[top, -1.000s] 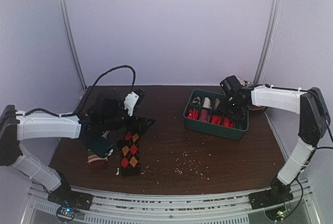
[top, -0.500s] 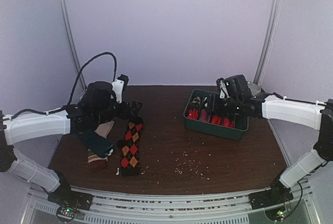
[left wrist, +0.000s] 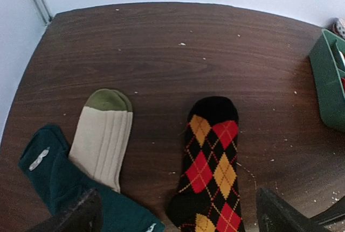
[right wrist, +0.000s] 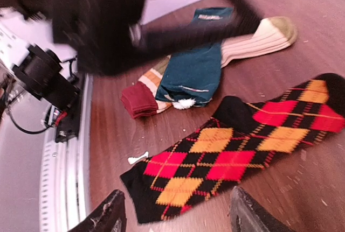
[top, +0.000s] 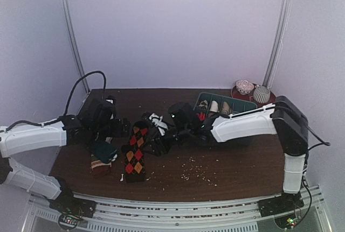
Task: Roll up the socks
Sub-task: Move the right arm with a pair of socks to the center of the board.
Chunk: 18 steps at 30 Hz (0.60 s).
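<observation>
My left gripper (left wrist: 180,218) hangs with its jaws wide apart and empty. The argyle sock (left wrist: 213,162) lies flat just ahead of it, with a cream sock (left wrist: 105,135) and a green sock (left wrist: 54,178) to its left. My right gripper (right wrist: 175,213), jaws also apart, hovers above that sock. I judge rolling hasn't begun, and next I'd pinch one end. Both wrist views show the toe; only the right wrist view shows the cuff.

right gripper (right wrist: 176,217) now over argyle sock (right wrist: 237,151), off green bin (left wrist: 329,84)
</observation>
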Motion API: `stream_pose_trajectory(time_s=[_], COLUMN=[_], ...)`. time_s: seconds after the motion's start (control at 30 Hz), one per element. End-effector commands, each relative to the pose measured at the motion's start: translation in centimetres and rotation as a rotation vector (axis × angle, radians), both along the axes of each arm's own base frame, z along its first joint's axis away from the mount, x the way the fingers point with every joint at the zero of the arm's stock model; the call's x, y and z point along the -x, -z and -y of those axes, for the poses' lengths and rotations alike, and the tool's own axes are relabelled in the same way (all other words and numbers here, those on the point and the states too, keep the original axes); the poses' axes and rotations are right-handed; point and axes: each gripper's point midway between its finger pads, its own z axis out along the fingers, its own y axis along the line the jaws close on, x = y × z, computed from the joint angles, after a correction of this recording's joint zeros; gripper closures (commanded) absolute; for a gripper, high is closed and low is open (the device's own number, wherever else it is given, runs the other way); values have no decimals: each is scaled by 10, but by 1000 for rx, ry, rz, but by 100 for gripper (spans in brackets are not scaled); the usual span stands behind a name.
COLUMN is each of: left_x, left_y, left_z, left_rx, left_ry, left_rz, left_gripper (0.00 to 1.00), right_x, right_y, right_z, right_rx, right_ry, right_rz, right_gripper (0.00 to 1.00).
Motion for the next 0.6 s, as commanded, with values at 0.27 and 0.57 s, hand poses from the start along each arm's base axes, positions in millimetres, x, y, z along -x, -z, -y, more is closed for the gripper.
stream_pose_trajectory(time_s=[0.27,0.57], left_x=[20,31], left_y=[15,15], left_z=[-68,-82], left_rx=[-63,-20], left_ry=[-296,-333], left_rz=[8,39], left_gripper=[2,2], right_x=[6,-29], right_y=[73,141], right_z=[-69,-43], right_rx=[54,281], right_ry=[-108,115], right_rz=[6,63], right_gripper=[34,36])
